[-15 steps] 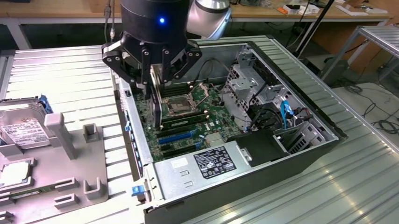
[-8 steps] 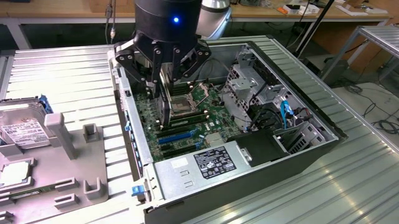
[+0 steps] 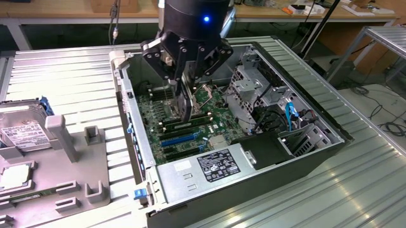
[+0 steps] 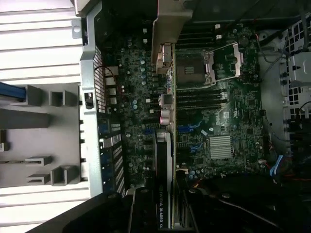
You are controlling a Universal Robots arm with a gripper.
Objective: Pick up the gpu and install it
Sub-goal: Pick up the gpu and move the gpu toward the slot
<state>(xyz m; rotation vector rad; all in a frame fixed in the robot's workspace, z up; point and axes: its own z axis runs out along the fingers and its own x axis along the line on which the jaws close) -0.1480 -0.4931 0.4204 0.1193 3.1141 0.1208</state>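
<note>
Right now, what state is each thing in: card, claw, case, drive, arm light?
computer case: lying on its side, open.
gpu: held on edge in the claw, inside the case over the motherboard.
claw: shut on the gpu.
hard drive: set in the grey holder, outside the case.
arm light: lit blue.

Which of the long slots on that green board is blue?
The blue slot, close under the lower end of the gpu that the tool grips; the neighbouring slots are black.

Bright room light glares off the ribbed table [image 3: 355, 190]; inside the case [image 3: 136, 142] it is dim, the gpu [image 3: 185, 102] shadow-dark.
</note>
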